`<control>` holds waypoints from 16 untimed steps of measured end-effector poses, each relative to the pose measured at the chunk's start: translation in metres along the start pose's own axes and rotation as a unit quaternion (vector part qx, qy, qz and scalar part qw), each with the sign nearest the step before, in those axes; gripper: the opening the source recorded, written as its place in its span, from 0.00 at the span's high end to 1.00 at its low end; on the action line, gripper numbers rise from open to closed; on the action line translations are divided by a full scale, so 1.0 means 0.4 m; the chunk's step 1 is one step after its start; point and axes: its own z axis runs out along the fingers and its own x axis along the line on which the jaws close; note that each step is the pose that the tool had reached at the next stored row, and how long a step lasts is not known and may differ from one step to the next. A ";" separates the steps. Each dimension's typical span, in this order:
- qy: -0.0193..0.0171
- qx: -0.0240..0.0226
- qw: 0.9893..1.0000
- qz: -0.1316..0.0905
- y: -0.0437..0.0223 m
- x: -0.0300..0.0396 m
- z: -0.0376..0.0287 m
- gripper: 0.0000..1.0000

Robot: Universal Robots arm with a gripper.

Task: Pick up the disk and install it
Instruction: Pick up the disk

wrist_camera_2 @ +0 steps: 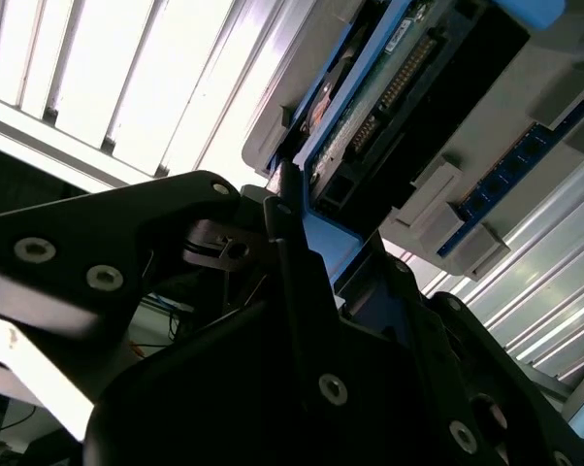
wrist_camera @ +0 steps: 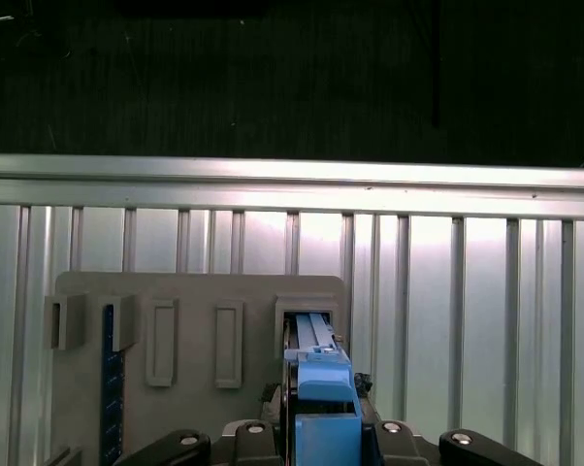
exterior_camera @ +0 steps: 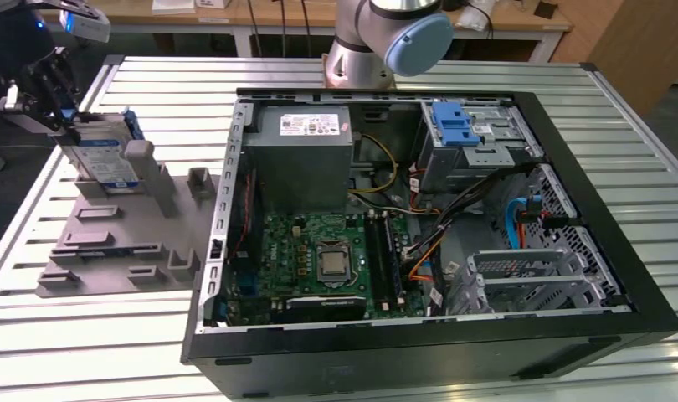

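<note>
Slatted table (exterior_camera: 607, 126) edge — claw (exterior_camera: 69, 124) tight on disk (exterior_camera: 102, 159)

The exterior view looks down from high on the table (exterior_camera: 149, 75) and open case (exterior_camera: 428, 352). Both wrist views ride close on my gripper (exterior_camera: 62, 117), facing the disk (exterior_camera: 102, 155) and rack (exterior_camera: 115, 251) it also shows.

From my console I see an open computer case (exterior_camera: 428, 356) lying on the slatted metal table (exterior_camera: 94, 343), green motherboard (exterior_camera: 305, 251) exposed, a grey fixture plate (exterior_camera: 105, 251) just beside it.
</note>
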 end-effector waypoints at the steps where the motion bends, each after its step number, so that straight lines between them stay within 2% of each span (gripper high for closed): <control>1: 0.000 0.000 1.000 0.000 0.000 0.000 0.000 0.64; 16: 0.000 0.000 1.000 0.000 0.000 0.000 -0.022 0.64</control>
